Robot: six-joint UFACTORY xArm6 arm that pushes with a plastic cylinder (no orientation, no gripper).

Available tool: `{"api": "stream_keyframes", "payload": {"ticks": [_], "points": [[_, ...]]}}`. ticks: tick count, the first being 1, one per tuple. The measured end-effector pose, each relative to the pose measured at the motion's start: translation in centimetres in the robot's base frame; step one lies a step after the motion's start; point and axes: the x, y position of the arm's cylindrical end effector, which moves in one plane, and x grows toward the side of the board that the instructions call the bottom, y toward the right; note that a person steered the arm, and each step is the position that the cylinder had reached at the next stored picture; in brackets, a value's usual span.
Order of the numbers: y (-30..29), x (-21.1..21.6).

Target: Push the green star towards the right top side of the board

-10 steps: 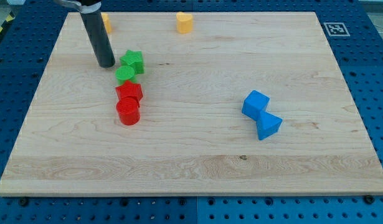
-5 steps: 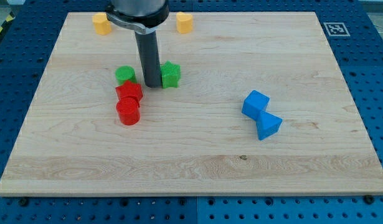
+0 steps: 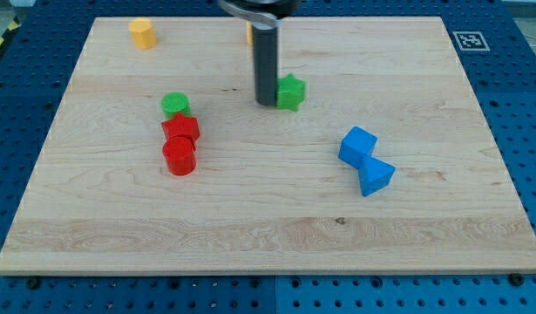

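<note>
Green star [image 3: 291,92] sits a little above the board's [image 3: 424,218] middle, near the centre of its width. My tip [image 3: 265,103] touches the star's left side; the rod carries no gripper, so nothing is grasped. Toward the view's left, a green cylinder [image 3: 175,105] adjoins a red star [image 3: 181,130] and red cylinder [image 3: 179,158]. Two blue blocks [image 3: 366,161] lie right. A yellow block [image 3: 142,32] rests top left.
</note>
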Motion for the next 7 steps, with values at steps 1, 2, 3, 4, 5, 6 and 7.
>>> {"api": "stream_keyframes", "payload": {"ticks": [1, 2, 3, 4, 5, 6, 7], "points": [[2.1, 1.6], [3.1, 0.1], [3.5, -0.2], [3.6, -0.2], [6.9, -0.2], [7.9, -0.2], [8.2, -0.2]]}}
